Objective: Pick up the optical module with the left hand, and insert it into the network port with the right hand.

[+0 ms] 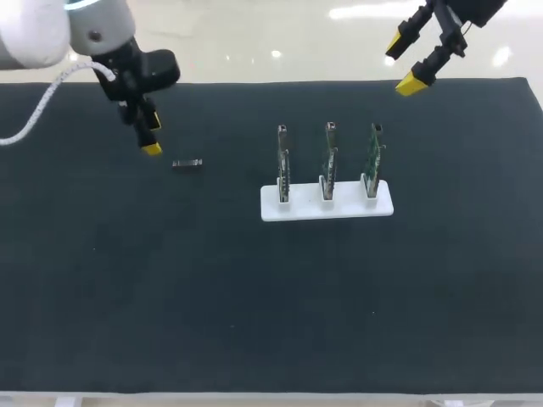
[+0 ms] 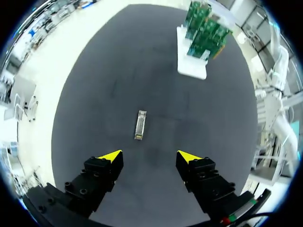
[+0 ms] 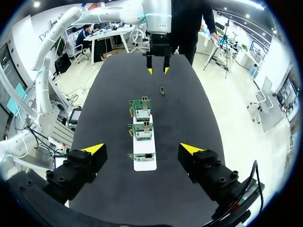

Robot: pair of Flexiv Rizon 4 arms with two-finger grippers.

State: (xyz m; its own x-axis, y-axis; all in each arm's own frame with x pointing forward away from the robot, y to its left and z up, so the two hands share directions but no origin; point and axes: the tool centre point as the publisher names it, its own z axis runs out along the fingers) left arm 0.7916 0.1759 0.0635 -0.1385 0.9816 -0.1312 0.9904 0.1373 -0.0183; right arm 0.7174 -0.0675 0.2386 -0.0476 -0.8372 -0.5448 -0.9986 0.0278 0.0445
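Your left gripper (image 2: pixel 151 158) is hanging wide open, nothing between its fingers. The module (image 2: pixel 140 125) is lying flat on the mat (image 1: pixel 127 280) just ahead of it, slightly off the centre line. The module's long axis is pointing away from the gripper, so the fingers are facing its long sides. This arm is much the nearer. Your right gripper (image 1: pixel 407 59), also spread wide, is hovering well apart, past the rack (image 1: pixel 327 208) of boards; the ports are probably at their upper ends.

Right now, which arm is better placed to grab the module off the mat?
Left. The left arm has its jaws open, with the module lying just ahead of them. The right arm hangs over the table's far edge, beyond the white rack of boards.
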